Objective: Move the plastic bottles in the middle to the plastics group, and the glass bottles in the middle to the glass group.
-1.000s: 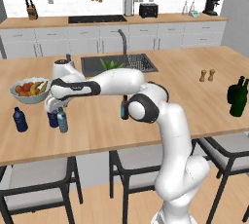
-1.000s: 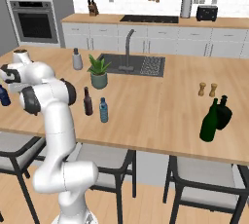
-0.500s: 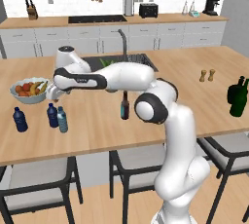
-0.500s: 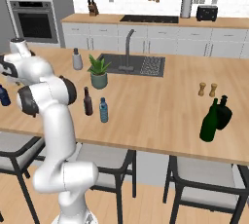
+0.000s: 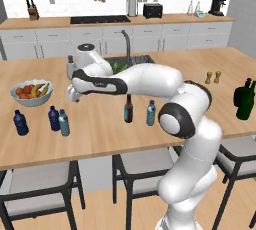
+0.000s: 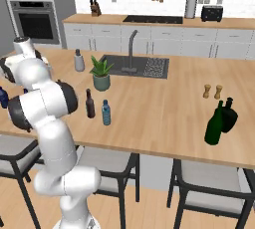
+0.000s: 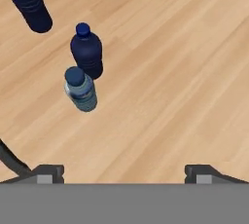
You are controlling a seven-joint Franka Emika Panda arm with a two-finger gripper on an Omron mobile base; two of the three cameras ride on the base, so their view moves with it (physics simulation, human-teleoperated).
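We count two navy bottles (image 5: 20, 122) with one pale bottle (image 5: 64, 123) beside them at left, one pale bottle (image 5: 151, 112) and one brown bottle (image 5: 128, 109) mid-counter, seemingly two green bottles (image 5: 245, 100) far right, gripper (image 7: 124, 173) spread empty.

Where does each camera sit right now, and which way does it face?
Left base view: behind the arm's left, facing the counter; arm reaches toward the bottles at left.
Right base view: behind its right, facing the sink and green bottles; arm at left.
Hand view: looking down at the navy bottles and a pale blue bottle; end effector open.
Both base views share the brown bottle.
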